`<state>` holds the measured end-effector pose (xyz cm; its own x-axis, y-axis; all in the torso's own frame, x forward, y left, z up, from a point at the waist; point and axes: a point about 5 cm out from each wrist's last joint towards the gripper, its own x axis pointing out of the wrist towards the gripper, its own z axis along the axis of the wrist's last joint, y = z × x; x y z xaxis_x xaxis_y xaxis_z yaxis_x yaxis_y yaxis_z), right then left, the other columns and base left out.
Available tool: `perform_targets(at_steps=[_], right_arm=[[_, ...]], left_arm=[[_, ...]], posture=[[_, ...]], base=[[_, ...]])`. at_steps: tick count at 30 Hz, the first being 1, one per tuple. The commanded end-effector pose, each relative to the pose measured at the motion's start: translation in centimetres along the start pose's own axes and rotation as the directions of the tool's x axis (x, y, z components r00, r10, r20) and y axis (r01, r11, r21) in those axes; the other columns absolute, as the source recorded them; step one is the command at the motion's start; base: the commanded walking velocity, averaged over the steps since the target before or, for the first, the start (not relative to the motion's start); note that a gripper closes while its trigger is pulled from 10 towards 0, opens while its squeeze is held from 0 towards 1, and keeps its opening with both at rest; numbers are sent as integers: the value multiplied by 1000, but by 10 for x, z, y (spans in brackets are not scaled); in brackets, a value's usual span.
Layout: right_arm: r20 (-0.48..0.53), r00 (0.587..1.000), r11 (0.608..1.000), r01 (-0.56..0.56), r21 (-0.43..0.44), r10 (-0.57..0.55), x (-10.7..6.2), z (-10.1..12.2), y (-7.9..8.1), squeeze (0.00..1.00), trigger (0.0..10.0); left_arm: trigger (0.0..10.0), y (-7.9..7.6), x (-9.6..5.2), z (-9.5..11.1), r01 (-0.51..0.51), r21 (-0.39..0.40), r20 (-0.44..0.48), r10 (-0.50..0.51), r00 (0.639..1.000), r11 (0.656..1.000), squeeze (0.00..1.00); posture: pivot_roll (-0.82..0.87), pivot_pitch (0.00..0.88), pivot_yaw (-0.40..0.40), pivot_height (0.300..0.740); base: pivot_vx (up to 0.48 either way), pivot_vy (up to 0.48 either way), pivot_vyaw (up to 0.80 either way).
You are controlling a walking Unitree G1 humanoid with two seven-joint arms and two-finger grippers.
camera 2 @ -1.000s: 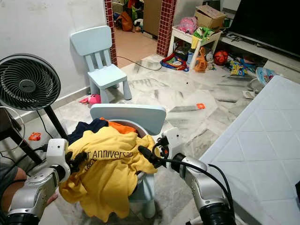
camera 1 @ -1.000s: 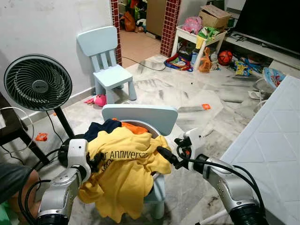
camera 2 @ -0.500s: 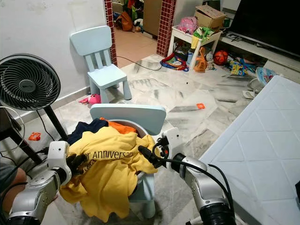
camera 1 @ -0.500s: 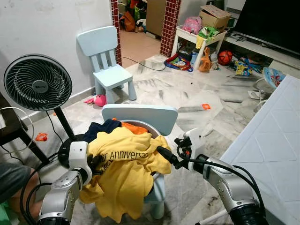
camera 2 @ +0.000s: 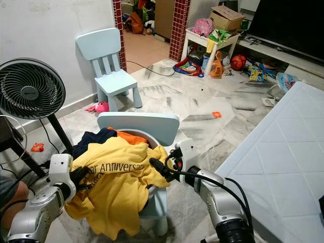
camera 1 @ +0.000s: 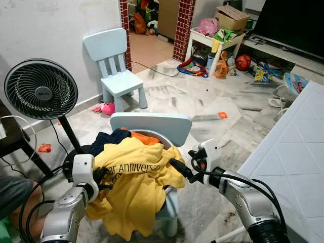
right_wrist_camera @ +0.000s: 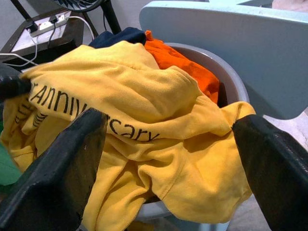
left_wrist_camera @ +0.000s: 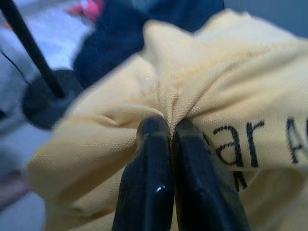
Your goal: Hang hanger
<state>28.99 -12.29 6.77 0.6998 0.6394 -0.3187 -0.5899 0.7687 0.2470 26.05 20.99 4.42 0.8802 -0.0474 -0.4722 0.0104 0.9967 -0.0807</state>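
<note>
Laundry fills a grey basin (right_wrist_camera: 231, 86) on a pale blue chair (camera 1: 152, 126): a yellow shirt (camera 1: 134, 187) draped over orange and navy clothes. The left gripper (left_wrist_camera: 171, 137) pinches a fold of the yellow shirt, fingers together. The right gripper (camera 1: 174, 164) hovers beside the shirt's other edge, fingers spread wide. No hanger can be made out.

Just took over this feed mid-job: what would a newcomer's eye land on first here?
The crumpled yellow shirt with black lettering, heaped over a grey basin on the near pale blue child's chair. The left tool is shut on a fold of it at its left edge; the right tool is open at its right side. A black pedestal fan stands to the left.
</note>
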Motion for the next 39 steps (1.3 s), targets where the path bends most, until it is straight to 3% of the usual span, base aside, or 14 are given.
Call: perform_targets(at_steps=[1,5,8,11,12,14,15,16,19,20,21,25,30,39], right_arm=[[-1,1000,1000,6,0,-6,-1,3,-3,0,10000],[9,1000,1000,10,7,-10,-1,3,-3,0,10000],[113,992,998,49,30,-52,-3,17,-8,0,10000],[135,989,998,57,36,-62,-3,20,-9,0,10000],[167,984,996,61,58,-70,-4,24,-10,0,10000],[214,973,994,64,88,-81,-4,31,-11,0,10000],[259,962,992,63,107,-89,-4,36,-11,0,10000],[259,962,992,63,107,-89,-4,36,-11,0,10000],[353,925,985,95,141,-140,-6,48,-15,0,10000],[367,918,984,106,144,-153,-6,50,-17,0,10000],[388,904,980,134,147,-182,-8,52,-19,0,10000],[457,844,957,217,191,-282,-15,58,-27,0,10000],[475,825,951,247,183,-306,-16,57,-27,0,10000],[568,785,959,282,28,-248,-24,62,-21,0,10000]], left_arm=[[0,0,-2,9,-23,36,50,21,999,999,0],[0,-2,-8,25,-74,135,170,51,984,988,0],[0,-15,-27,47,-140,265,385,29,923,954,0],[0,-17,-30,50,-153,276,416,25,909,949,0],[1137,-22,-34,52,-148,257,451,17,892,955,0],[1137,-27,-38,52,-135,224,476,13,880,965,0],[2275,-33,-41,53,-134,213,504,9,864,968,0],[2275,-33,-41,53,-134,213,504,9,864,968,0],[8000,-48,-45,54,-187,249,553,19,833,950,0],[8000,-49,-45,53,-201,260,558,23,830,944,0],[9255,-50,-45,53,-204,276,558,17,830,939,0],[10000,-48,-42,55,-212,266,571,24,821,940,0],[10000,-44,-40,57,-221,247,571,42,820,943,0],[10000,-41,-42,49,-224,219,543,72,837,950,0]], posture=[[-61,31,-54,740],[-48,30,-56,740],[-20,20,-55,740],[-20,20,-55,740],[-15,14,-52,740],[-14,8,-51,740],[-13,5,-50,740],[-13,5,-50,740],[-11,0,-54,740],[-10,0,-55,740],[-11,0,-54,740],[-10,0,-58,740],[-9,0,-58,740],[-9,0,-53,740]], base=[[0,0,0],[0,0,0],[0,0,0],[0,0,0],[0,0,0],[0,0,0],[0,0,0],[0,0,0],[0,0,0],[0,0,0],[0,0,0],[0,0,0],[0,0,0],[0,0,0]])
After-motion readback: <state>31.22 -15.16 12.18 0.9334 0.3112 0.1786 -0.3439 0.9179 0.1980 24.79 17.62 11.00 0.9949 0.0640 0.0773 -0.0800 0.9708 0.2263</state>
